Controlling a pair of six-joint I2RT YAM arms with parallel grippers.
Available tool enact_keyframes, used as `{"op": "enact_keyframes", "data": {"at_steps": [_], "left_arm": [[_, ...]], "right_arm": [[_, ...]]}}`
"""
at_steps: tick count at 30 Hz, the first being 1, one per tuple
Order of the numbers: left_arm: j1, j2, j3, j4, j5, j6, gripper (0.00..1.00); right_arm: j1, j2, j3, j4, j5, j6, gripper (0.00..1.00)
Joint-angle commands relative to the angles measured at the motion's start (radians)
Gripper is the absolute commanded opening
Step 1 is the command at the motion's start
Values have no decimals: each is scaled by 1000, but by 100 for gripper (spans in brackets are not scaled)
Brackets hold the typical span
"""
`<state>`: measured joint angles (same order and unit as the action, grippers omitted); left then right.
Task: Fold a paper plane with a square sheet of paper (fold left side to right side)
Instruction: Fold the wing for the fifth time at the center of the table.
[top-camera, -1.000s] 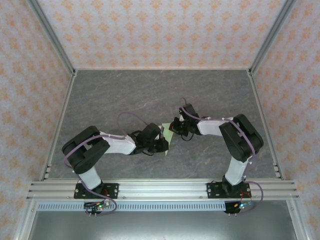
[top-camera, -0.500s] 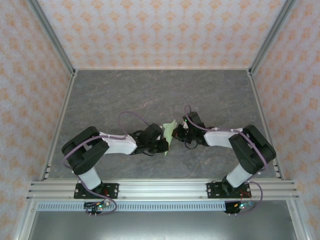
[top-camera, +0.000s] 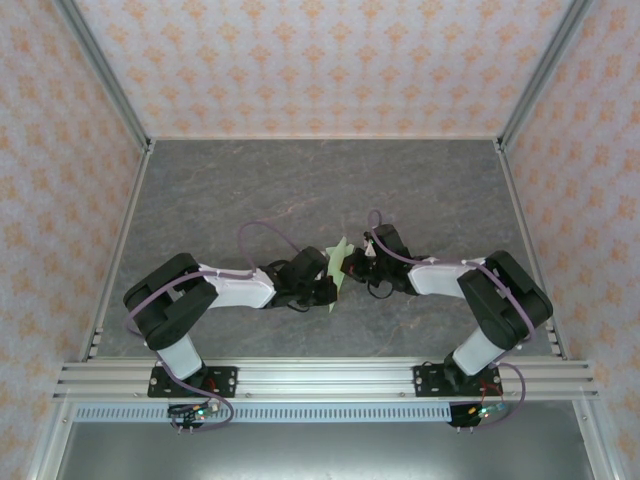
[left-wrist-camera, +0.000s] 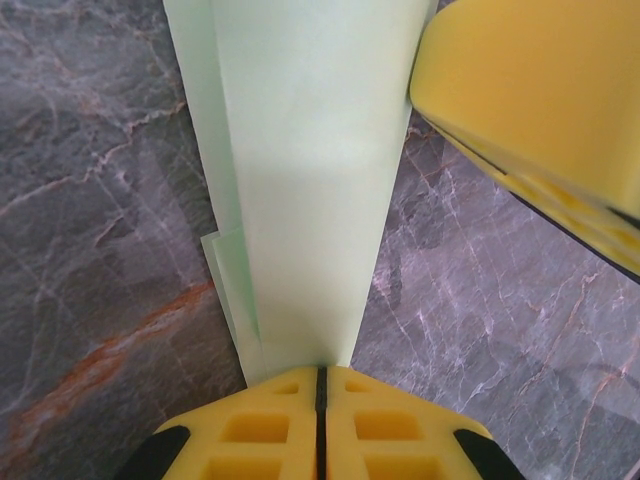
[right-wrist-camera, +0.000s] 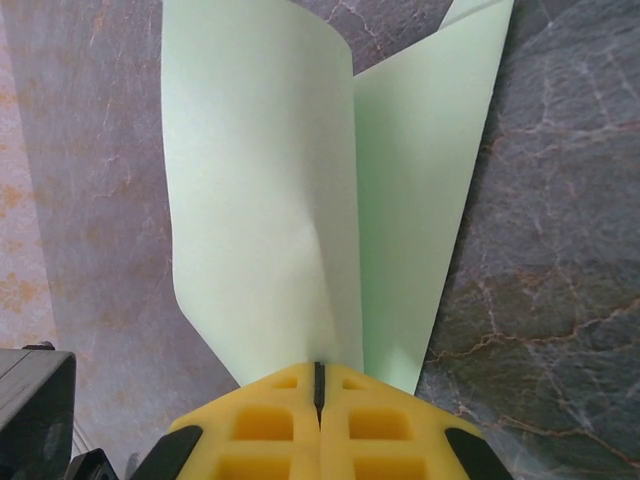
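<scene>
The paper (top-camera: 340, 264), creased into layers, is held up near the middle of the table (top-camera: 230, 190). Your left gripper (left-wrist-camera: 320, 372) is clamped near one end and your right gripper (right-wrist-camera: 318, 368) on a flap at the right side. You look mid-fold, so the next move calls for aligning the edges squarely before pressing.

We see the paper (top-camera: 341, 260), pale green and plain, near the middle of the table (top-camera: 230, 190). It is folded long and thin, with a few layers stacked up. One side opens into two flaps, and one flap curls over. The left gripper (left-wrist-camera: 320, 372) and the right gripper (right-wrist-camera: 318, 368) pinch it from opposite sides.
</scene>
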<state>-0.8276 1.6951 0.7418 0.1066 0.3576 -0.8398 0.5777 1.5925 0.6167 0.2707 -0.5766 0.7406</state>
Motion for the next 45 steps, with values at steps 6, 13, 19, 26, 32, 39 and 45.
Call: {"op": "enact_keyframes", "data": {"at_steps": [6,13,19,26,32,39,45], "left_arm": [[-10,32,-12,-146,-38,11,9],[-10,28,-12,-147,-42,11,9],[-10,23,-21,-139,-37,7,8],[-10,20,-29,-136,-34,4,8],[-11,33,-28,-144,-35,7,7],[-10,42,-30,-147,-35,8,7],[-10,44,-30,-150,-36,10,6]], "right_arm": [[9,-58,-20,-5,-2,3,3],[57,-44,-8,-10,16,15,3],[58,22,12,17,25,20,3],[57,69,33,-16,67,-41,3],[37,94,78,-75,98,-128,3],[-9,161,127,-114,83,-191,3],[-41,188,154,-132,82,-216,3]]}}
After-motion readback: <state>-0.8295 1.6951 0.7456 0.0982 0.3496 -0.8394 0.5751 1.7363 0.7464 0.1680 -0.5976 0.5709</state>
